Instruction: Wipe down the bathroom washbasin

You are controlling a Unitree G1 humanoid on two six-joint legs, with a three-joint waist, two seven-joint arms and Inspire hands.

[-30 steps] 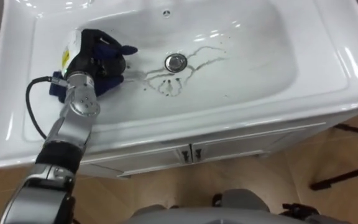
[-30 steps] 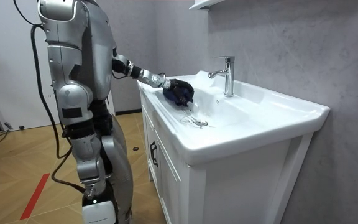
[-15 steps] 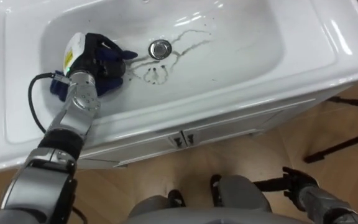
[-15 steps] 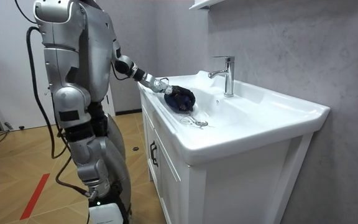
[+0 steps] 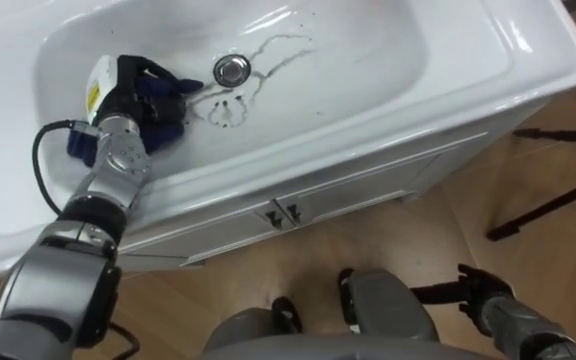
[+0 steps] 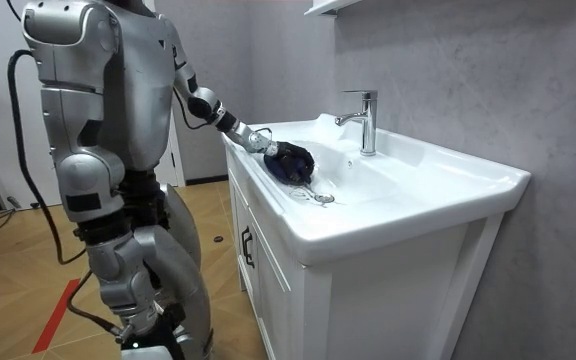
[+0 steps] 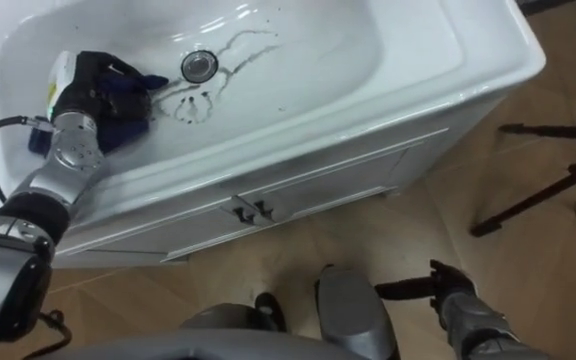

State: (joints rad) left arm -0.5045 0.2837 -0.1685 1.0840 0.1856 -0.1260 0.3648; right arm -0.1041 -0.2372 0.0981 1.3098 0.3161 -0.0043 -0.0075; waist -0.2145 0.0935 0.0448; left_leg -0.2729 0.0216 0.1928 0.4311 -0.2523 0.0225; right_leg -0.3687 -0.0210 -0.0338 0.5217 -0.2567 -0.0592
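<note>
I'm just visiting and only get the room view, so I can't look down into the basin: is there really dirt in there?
Observer: Yes. From the head camera, dark streaks loop round the drain.
Operator: Where is the wiping cloth against them?
Observer: The dark blue cloth, bunched in the left hand, sits beside them on the drain's left.
Operator: And its other hand?
Observer: The right hand hangs low by its side, above the wooden floor.
</note>
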